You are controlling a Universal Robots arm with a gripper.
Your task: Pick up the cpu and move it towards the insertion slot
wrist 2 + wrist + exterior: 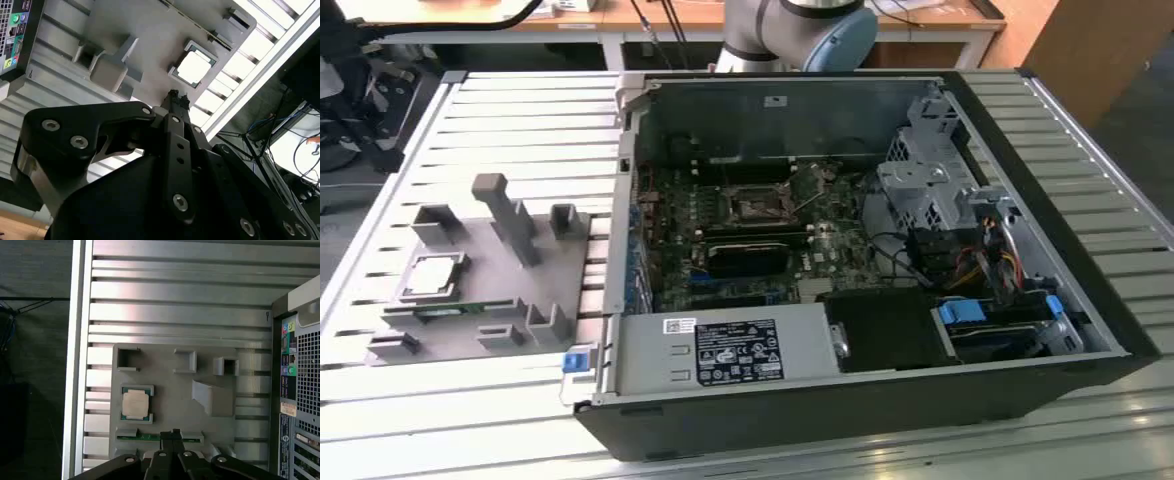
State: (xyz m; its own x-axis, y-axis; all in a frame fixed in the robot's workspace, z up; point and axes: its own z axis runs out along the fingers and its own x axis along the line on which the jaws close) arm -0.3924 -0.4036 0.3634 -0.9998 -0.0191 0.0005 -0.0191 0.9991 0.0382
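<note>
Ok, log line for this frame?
cpu: in grey holder | gripper: shut, empty, clear of cpu | insertion slot: inside case

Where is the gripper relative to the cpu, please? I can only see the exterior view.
Observer: In both wrist views the gripper hangs over the grey fixture, beside the cpu, not touching it.
Operator: Thank you; is it holding anything?
Observer: No; in the second wrist view its fingertips look closed with nothing between them.
Operator: What lies nearest the tips?
Observer: In the first wrist view, the green memory stick in its fixture slot.
</note>
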